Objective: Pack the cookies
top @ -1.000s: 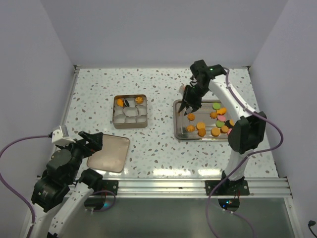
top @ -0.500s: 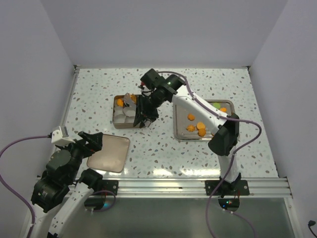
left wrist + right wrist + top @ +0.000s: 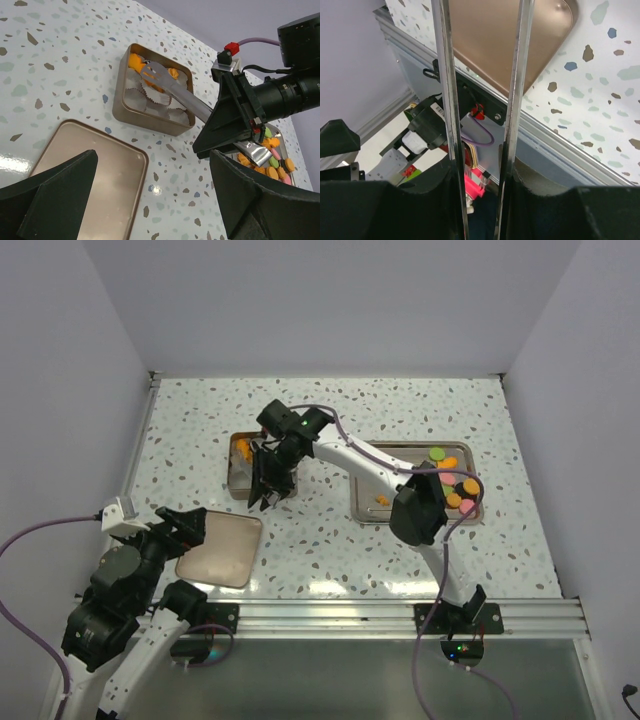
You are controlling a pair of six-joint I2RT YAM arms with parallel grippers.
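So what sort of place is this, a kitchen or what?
Likely a robot lab test cell, not a kitchen: plain white walls box in a speckled table, and two robot arms, one holding tongs, are bolted to a metal rail.

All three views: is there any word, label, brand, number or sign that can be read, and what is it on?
Right wrist view, white sticker on a black part beyond the table edge: barcode-like print, too small to read.
Tongs, tin, lid, tray: no text visible.
Nothing readable in any view.
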